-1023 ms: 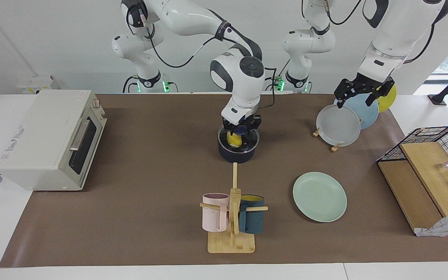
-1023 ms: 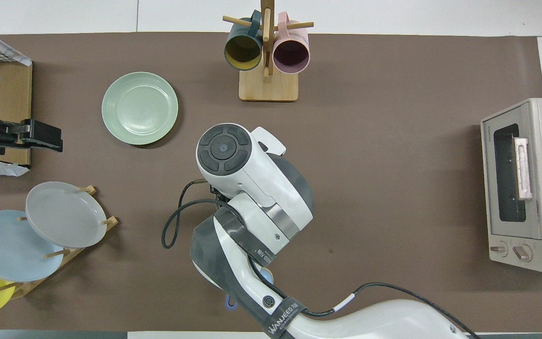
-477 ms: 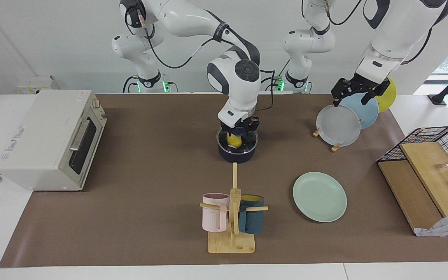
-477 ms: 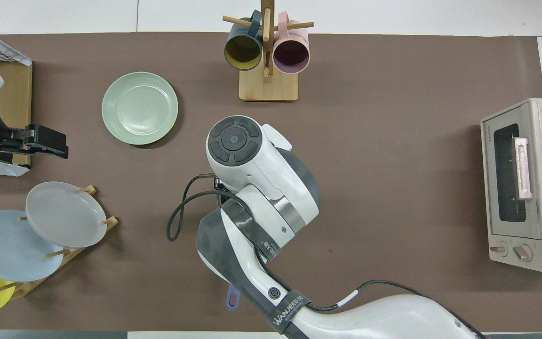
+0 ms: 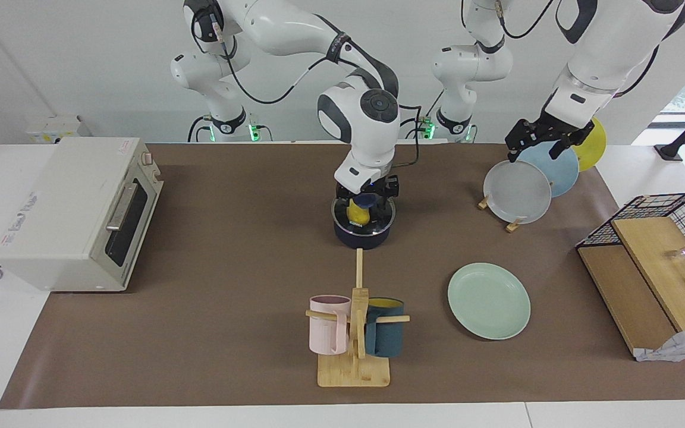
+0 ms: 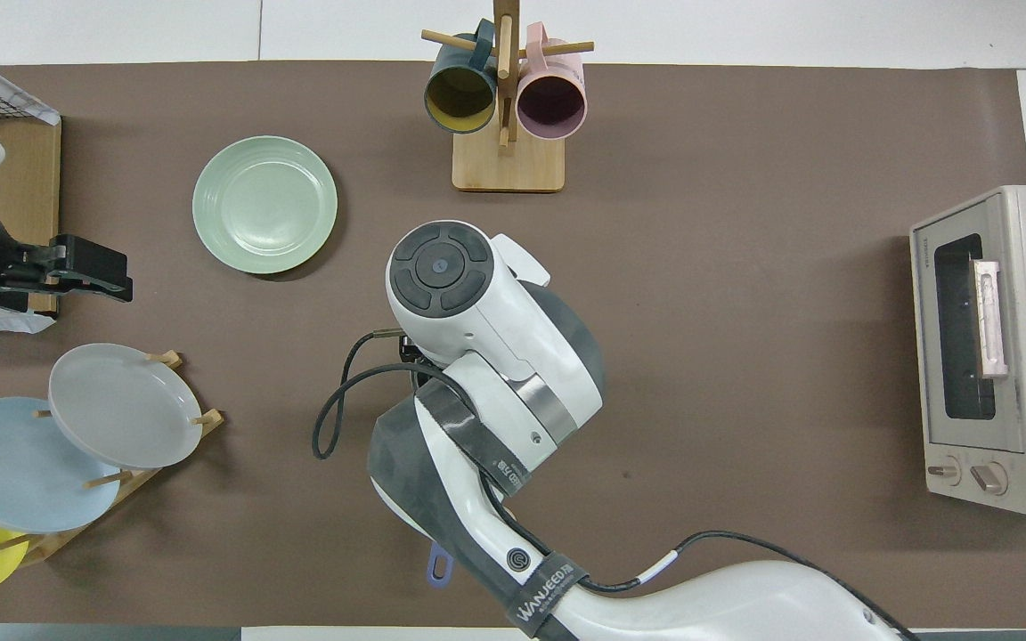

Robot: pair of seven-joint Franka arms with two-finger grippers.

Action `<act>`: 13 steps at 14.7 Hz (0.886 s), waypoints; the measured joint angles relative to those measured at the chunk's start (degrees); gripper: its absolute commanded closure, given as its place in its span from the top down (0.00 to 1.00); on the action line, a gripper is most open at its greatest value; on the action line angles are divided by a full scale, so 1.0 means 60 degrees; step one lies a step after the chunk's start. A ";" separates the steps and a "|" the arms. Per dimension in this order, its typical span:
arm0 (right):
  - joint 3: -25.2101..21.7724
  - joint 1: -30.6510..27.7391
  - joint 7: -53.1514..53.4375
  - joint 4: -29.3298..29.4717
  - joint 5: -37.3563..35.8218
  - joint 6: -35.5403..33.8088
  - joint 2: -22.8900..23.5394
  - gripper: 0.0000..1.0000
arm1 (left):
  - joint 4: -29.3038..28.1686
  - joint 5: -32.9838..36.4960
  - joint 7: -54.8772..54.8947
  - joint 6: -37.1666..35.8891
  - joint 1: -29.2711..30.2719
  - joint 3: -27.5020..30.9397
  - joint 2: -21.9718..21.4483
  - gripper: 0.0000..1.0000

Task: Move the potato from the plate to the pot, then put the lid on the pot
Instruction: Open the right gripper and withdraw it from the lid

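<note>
The dark pot [image 5: 362, 236] stands mid-table, nearer to the robots than the mug stand. The glass lid [image 5: 342, 213] lies on it, and the yellow potato [image 5: 357, 215] shows through the glass, inside the pot. My right gripper [image 5: 367, 201] is straight over the pot, its fingers around the lid's blue knob [image 5: 368, 199]. In the overhead view the right arm hides pot, lid and potato; only the blue handle's end [image 6: 435, 567] shows. The mint-green plate [image 5: 489, 301] [image 6: 264, 204] lies bare. My left gripper [image 5: 537, 144] [image 6: 90, 269] waits open over the plate rack.
A rack with grey, blue and yellow plates [image 5: 517, 191] stands at the left arm's end. A wooden mug stand [image 5: 354, 333] holds two mugs, farther from the robots than the pot. A toaster oven [image 5: 75, 211] is at the right arm's end. A wire basket with boards [image 5: 657, 249] stands beside the green plate.
My right arm's wrist has shifted slightly over the pot, the lid staying on it. My left gripper has barely moved.
</note>
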 measured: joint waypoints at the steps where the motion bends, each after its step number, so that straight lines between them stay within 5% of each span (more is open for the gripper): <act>1: -0.0047 -0.0052 0.0000 0.0087 -0.0002 -0.0001 -0.0115 1.00 | 0.0000 -0.0007 -0.0001 0.0000 0.0000 0.0000 -0.0001 1.00; 5: -0.0117 -0.0956 -0.0229 0.0672 -0.0124 -0.0655 -0.0804 1.00 | 0.0000 -0.0010 -0.0002 0.0004 0.0002 0.0003 -0.0002 1.00; 13: -0.0180 -0.3967 -0.4545 0.1524 -0.0948 -0.3565 -0.2297 1.00 | 0.0000 -0.0010 -0.0005 0.0005 0.0046 0.0019 -0.0066 1.00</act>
